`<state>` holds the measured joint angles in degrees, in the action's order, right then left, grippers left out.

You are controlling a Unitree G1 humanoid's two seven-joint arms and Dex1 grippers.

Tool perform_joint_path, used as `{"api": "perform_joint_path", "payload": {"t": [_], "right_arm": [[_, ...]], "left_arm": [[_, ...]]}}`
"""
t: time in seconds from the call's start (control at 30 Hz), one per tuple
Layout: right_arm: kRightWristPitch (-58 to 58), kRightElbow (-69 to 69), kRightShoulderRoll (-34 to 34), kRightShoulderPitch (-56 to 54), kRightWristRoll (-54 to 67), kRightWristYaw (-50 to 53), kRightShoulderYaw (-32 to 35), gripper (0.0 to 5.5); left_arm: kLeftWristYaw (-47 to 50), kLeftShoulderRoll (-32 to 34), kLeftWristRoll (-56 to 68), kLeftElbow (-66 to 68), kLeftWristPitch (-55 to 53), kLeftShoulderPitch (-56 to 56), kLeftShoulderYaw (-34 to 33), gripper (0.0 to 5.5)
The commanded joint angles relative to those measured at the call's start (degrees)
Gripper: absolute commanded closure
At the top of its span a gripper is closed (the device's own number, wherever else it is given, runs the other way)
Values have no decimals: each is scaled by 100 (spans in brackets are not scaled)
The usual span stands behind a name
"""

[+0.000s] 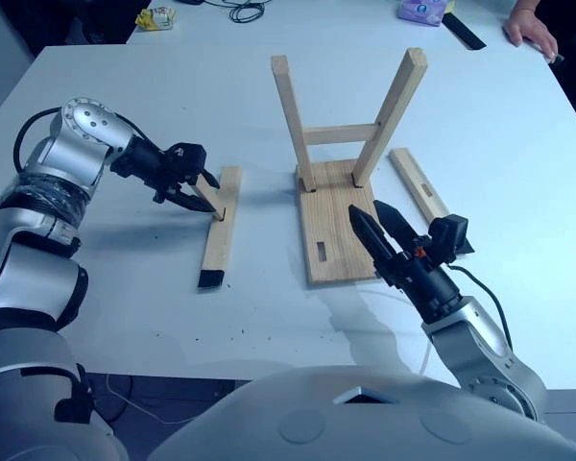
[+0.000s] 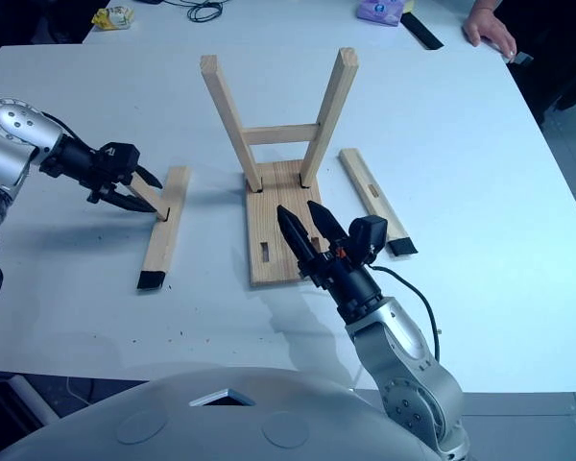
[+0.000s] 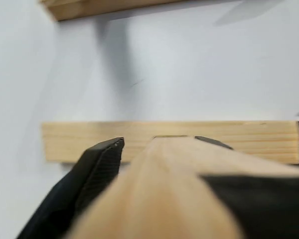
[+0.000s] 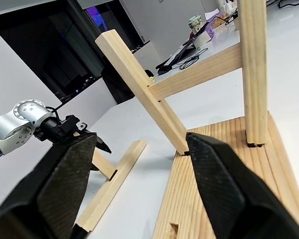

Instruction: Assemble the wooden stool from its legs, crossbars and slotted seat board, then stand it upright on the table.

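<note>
Second leg pair in hand — left gripper [image 1: 204, 195] opens around crossbar [image 2: 150, 196], tip in slot of loose leg [image 1: 219, 240] left of seat board [image 1: 328, 213]; right gripper [image 1: 367, 209] wide, empty, over board. Next, I reckon: back left gripper away from fitted crossbar — leg may slide.

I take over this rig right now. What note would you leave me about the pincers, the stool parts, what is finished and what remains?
Left pincer: opening around a short crossbar, whose end is in the slot of the left loose leg, which lies flat on the table.
Right pincer: open, holding nothing, above the near end of the seat board.
Done: two standing legs are in the board's far slots, joined by the fitted crossbar.
Left: join the right loose leg, lying beside the board, to the left leg's crossbar, fit that pair into the near slots, then stand the stool upright.
</note>
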<state>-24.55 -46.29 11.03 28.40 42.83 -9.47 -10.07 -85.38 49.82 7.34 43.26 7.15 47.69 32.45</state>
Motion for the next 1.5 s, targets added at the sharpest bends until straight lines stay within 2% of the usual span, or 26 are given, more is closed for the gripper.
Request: {"api": "perform_joint_path", "payload": {"t": [0.03, 0.3, 0.57, 0.7, 0.8, 0.9, 1.03, 1.17, 1.3, 1.5], "right_arm": [[-86, 168, 128, -217, 232, -154, 250, 220], [-556, 644, 629, -1094, 745, -545, 770, 220], [-981, 947, 993, -1561, 1100, -863, 1005, 220], [-1204, 1216, 1177, -1950, 1240, -1050, 1134, 220], [-1391, 1434, 1300, -2325, 1322, -1212, 1178, 220], [-1566, 1670, 1426, -2695, 1368, -1419, 1194, 220], [-1700, 1998, 1417, -3195, 1311, -1550, 1138, 220], [-1836, 2265, 1450, -3578, 1241, -1777, 1040, 220], [-1878, 2401, 1418, -3758, 1139, -1885, 974, 220], [-1878, 2371, 1297, -3750, 976, -1917, 864, 220]], "left_arm": [[374, -65, -181, -150, -125, -404, -482, 253], [942, 331, 763, -2498, -1622, -1820, -2030, 253], [1930, 598, 1000, -3565, -2213, -2624, -3518, 253], [2882, 51, 1742, -4780, -2882, -3512, -4721, 253], [3593, -580, 2265, -5874, -3321, -4308, -5157, 253], [4621, -1421, 2752, -6568, -3520, -4536, -5502, 253], [6184, -2526, 2165, -6630, -3042, -4449, -5408, 253], [7086, -3333, 1784, -6614, -2605, -4424, -5205, 253], [7480, -3657, 1480, -6164, -2286, -4120, -5045, 253], [7622, -3769, 1013, -5518, -1902, -3553, -4653, 253]]}}
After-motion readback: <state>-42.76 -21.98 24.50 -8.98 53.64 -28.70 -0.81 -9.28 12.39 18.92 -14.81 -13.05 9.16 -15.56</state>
